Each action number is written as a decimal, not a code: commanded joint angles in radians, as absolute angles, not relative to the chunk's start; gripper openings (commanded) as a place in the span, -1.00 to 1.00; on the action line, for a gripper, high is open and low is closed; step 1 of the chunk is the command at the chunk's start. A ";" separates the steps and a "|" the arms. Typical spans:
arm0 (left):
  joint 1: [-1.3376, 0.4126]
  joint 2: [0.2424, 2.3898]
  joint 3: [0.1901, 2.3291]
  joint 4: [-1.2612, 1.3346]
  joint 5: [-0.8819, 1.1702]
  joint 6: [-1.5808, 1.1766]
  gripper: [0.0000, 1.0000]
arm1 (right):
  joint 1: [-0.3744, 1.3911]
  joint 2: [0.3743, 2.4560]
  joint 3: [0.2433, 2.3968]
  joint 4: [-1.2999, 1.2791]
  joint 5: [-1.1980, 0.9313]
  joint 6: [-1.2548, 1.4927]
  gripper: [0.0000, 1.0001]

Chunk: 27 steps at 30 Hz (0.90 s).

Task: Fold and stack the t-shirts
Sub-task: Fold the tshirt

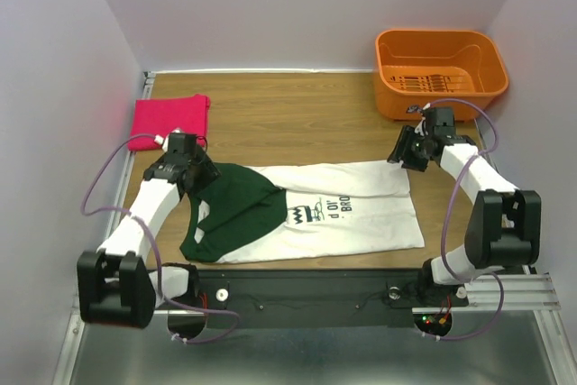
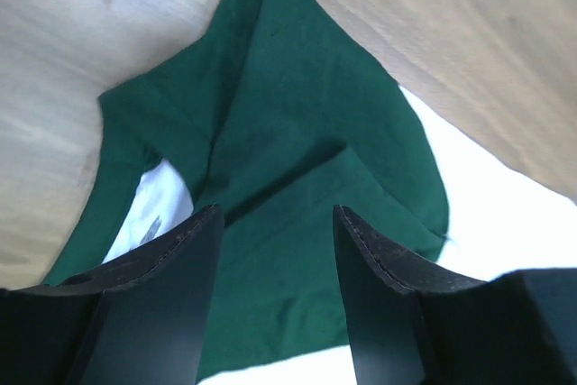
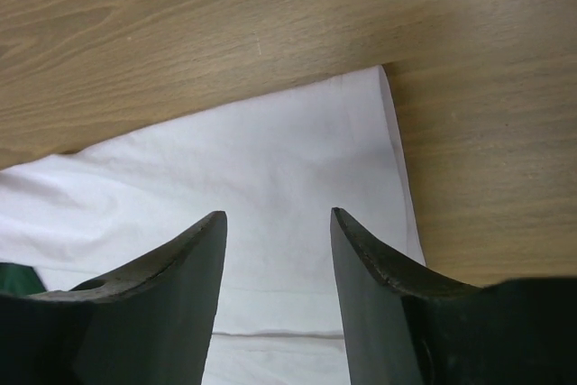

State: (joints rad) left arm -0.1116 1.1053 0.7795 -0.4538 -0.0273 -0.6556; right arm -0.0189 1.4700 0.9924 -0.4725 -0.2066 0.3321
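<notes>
Both grippers hang over the white tee with their jaws apart and nothing between them: the left gripper (image 1: 200,175) over the green bundle at the shirt's 9 o'clock end, the right gripper (image 1: 407,152) above its 2 o'clock corner. Each wrist view shows bare cloth through the gap.

The white tee (image 1: 352,209) lies crosswise on the table (image 1: 297,114), toward 6 o'clock, with its green sleeves (image 1: 234,209) tucked inward over the body. The pink tee (image 1: 169,119) sits as a neat square at 10 o'clock, looking already folded. The orange basket (image 1: 433,101) stands at 1 o'clock.

I'd say the white tee is mid-fold, narrowed but long (it wants at least one more fold across). The next move calls for both arms to pinch the two end corners cleanly, through all layers, carry one end over the other, and later lift the packet onto the pink one.

Hard to tell: how many layers lie under the white panel, and how high the fingertips hang above the cloth. The print is only partly readable, and I can't make out a cartoon face.
</notes>
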 commanded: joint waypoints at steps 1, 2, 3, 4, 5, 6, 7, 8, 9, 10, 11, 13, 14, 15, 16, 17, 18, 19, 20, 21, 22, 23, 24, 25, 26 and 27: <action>-0.141 1.257 0.862 -0.333 -0.092 -0.603 0.25 | -0.021 1.538 1.042 -0.420 -0.224 0.333 0.09; -0.140 1.287 0.870 -0.328 -0.107 -0.600 0.25 | -0.021 1.551 1.043 -0.417 -0.221 0.334 0.06; -0.141 1.313 0.879 -0.324 -0.121 -0.598 0.25 | -0.021 1.561 1.045 -0.414 -0.221 0.334 0.05; -0.143 1.360 0.897 -0.315 -0.145 -0.589 0.27 | -0.021 1.583 1.048 -0.410 -0.221 0.333 0.04; -0.144 1.380 0.905 -0.313 -0.161 -0.583 0.28 | -0.021 1.588 1.046 -0.407 -0.221 0.333 0.04; -0.144 1.399 0.922 -0.311 -0.173 -0.578 0.30 | -0.021 1.592 1.045 -0.402 -0.222 0.333 0.04; -0.143 1.416 0.928 -0.305 -0.193 -0.568 0.35 | -0.021 1.595 1.043 -0.396 -0.222 0.330 0.04; -0.144 1.439 0.931 -0.301 -0.201 -0.563 0.37 | -0.021 1.601 1.039 -0.393 -0.221 0.328 0.04; -0.144 1.448 0.934 -0.295 -0.207 -0.560 0.41 | -0.021 1.611 1.037 -0.391 -0.221 0.325 0.03; -0.144 1.468 0.937 -0.284 -0.218 -0.554 0.42 | -0.021 1.615 1.032 -0.387 -0.221 0.325 0.03; -0.144 1.476 0.940 -0.276 -0.218 -0.549 0.43 | -0.021 1.626 1.031 -0.385 -0.221 0.322 0.03; -0.144 1.492 0.951 -0.253 -0.212 -0.538 0.44 | -0.021 1.632 1.026 -0.379 -0.219 0.322 0.03; -0.144 1.506 0.954 -0.244 -0.209 -0.528 0.44 | -0.021 1.635 1.023 -0.377 -0.216 0.322 0.04; -0.144 1.515 0.960 -0.238 -0.216 -0.525 0.40 | -0.021 1.640 1.017 -0.373 -0.212 0.321 0.04; -0.144 1.525 0.965 -0.235 -0.219 -0.525 0.37 | -0.021 1.641 1.014 -0.371 -0.204 0.322 0.03; -0.144 1.546 0.969 -0.232 -0.219 -0.516 0.35 | -0.021 1.643 1.012 -0.370 -0.201 0.322 0.03; -0.143 1.557 0.980 -0.229 -0.221 -0.515 0.31 | -0.021 1.644 1.008 -0.368 -0.199 0.321 0.03; -0.144 1.575 0.985 -0.226 -0.218 -0.512 0.28 | -0.021 1.647 1.003 -0.367 -0.192 0.319 0.03; -0.144 1.585 0.989 -0.222 -0.215 -0.511 0.25 | -0.021 1.647 1.002 -0.367 -0.190 0.318 0.03; -0.144 1.589 0.997 -0.222 -0.213 -0.509 0.20 | -0.021 1.647 0.996 -0.365 -0.187 0.316 0.03; -0.144 1.594 0.999 -0.216 -0.212 -0.509 0.16 | -0.021 1.647 0.993 -0.364 -0.183 0.314 0.02; -0.144 1.604 1.002 -0.218 -0.212 -0.509 0.12 | -0.021 1.647 0.989 -0.364 -0.180 0.314 0.02; -0.143 1.615 1.008 -0.222 -0.218 -0.511 0.07 | -0.021 1.647 0.985 -0.362 -0.173 0.313 0.02; -0.144 1.618 1.011 -0.225 -0.222 -0.512 0.06 | -0.021 1.647 0.982 -0.362 -0.170 0.313 0.02; -0.143 1.624 1.012 -0.227 -0.227 -0.514 0.04 | -0.021 1.647 0.979 -0.362 -0.167 0.311 0.03; -0.143 1.628 1.012 -0.226 -0.230 -0.514 0.04 | -0.021 1.647 0.977 -0.361 -0.166 0.310 0.02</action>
State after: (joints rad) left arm -0.1425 1.6226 0.9710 -0.2337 -0.1940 -0.5278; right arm -0.0189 1.6432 0.9894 -0.3973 -0.1944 0.3279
